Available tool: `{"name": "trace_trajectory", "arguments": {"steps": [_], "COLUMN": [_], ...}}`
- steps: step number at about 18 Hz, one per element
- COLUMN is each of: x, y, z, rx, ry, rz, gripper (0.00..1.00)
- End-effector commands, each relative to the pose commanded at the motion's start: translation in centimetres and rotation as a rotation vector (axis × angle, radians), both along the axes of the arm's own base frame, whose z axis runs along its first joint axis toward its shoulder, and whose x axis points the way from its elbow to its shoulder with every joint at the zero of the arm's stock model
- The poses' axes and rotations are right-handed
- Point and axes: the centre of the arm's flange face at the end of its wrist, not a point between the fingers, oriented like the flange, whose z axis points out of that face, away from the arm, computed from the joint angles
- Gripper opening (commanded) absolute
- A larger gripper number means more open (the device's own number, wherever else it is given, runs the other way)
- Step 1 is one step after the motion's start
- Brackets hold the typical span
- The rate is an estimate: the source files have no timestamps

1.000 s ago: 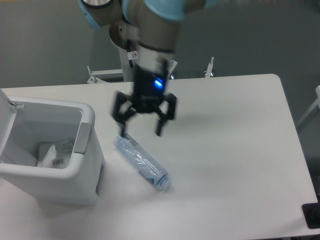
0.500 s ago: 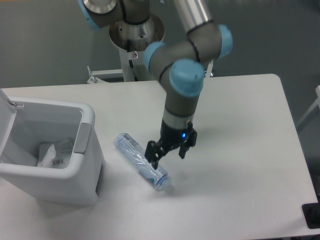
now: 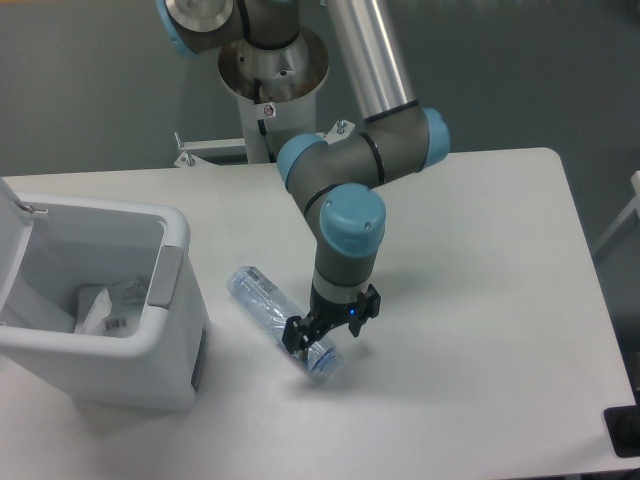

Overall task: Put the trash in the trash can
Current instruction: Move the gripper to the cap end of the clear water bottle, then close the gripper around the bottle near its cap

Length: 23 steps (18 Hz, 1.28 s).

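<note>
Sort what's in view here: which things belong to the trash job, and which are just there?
Part of the job:
water bottle, lying on the table
wrapper, inside the trash can
trash can, lid open
gripper, down over the bottle's cap end

Just there:
table
metal frame behind the table

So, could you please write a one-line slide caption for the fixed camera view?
Gripper coming down above the bottle lying on the table, wrapper already in the open trash can.

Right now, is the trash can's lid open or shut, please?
Open: the lid stands up at the trash can's left, and the wrapper shows inside.
</note>
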Motion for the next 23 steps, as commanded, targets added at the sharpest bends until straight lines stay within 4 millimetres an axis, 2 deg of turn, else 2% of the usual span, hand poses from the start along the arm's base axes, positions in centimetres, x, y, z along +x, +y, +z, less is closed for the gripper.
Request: {"name": "trace_trajectory", "arguments": {"steps": [1,8,9,12,14,16,23], "x": [0.5,0.7,0.7,0.9,0.8,0.7,0.6], "y": [0.4,0.9,0.8,1.0,1.3,1.4,1.5], "z": [-0.3,-1.9,-2.1,-2.3,-1.9,-1.7,-1.6], "rx": [-0.006,-0.035,-0.039,-0.041,-0.036,-0.032,-0.028], "ry": [0.000,-0.005,-0.005,-0.007,0.000,0.004,0.007], "rz": [-0.010,-0.007,-0.008,-0.013,-0.013,-0.012,-0.022], "gripper": [1.00,1.00,0.98,0.79,0.73,0.70,0.70]}}
